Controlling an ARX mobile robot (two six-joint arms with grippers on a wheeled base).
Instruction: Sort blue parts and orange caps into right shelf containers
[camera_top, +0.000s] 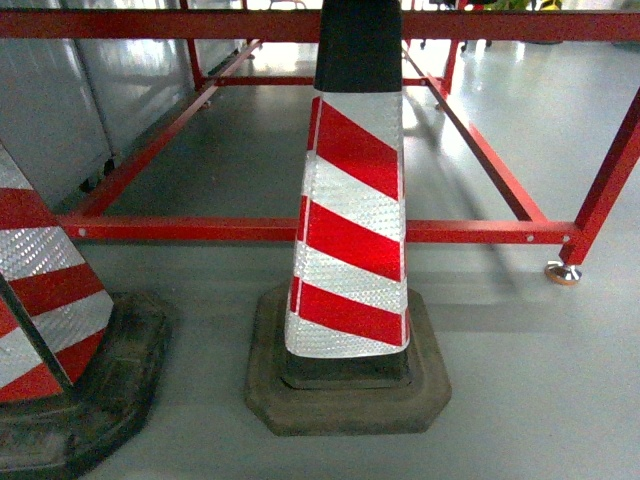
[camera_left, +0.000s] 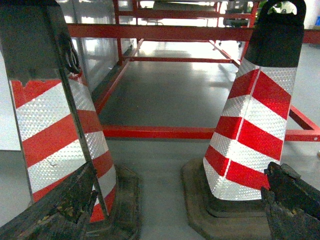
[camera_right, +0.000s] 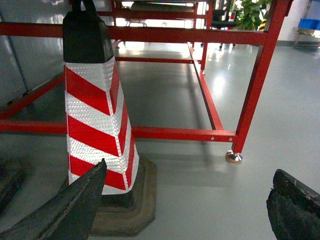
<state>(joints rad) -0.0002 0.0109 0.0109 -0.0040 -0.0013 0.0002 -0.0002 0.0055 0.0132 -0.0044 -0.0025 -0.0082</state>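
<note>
No blue parts, orange caps, shelf or containers show in any view. My left gripper (camera_left: 182, 169) is open, low over the grey floor, with nothing between its dark fingers (camera_left: 65, 205); it faces the gap between two cones. In the right wrist view my right gripper (camera_right: 190, 168) is also open and empty, with one worn black finger (camera_right: 75, 205) in front of a cone's base. Neither gripper appears in the head view.
A red-and-white striped traffic cone (camera_top: 350, 220) on a dark rubber base stands straight ahead, a second cone (camera_top: 45, 300) at the left. Behind them runs a red steel frame (camera_top: 250, 229) with a round foot (camera_top: 563, 272). Grey wall panels (camera_top: 60, 90) lie left.
</note>
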